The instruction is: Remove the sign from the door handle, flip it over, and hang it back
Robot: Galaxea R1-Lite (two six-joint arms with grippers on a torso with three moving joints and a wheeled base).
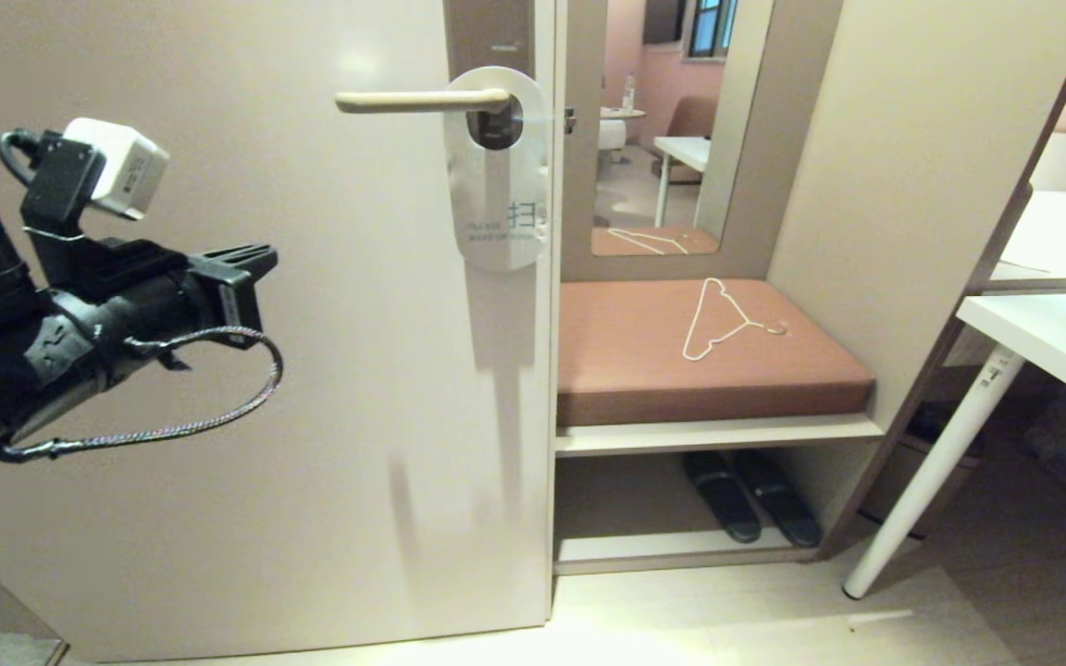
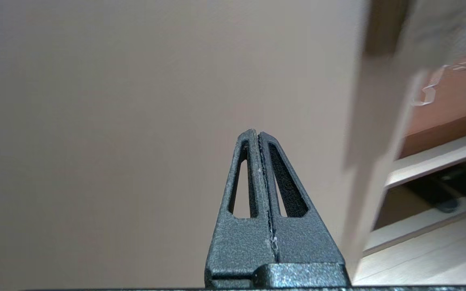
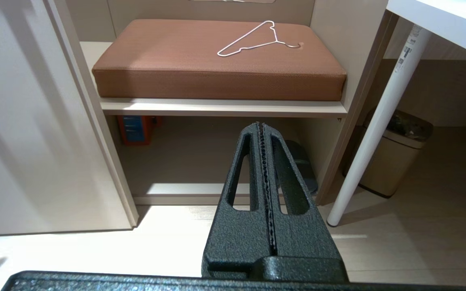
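The flat white rounded door-hanger sign below the cream lever handle looks light and stiff; pinch its lower edge. Left gripper and right gripper are pressed together, empty.

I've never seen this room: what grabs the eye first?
The white sign hanging on the door handle, high on the door. Left of it, lower, the left gripper is shut and empty. A white wire hanger lies on the brown bench cushion to the right.
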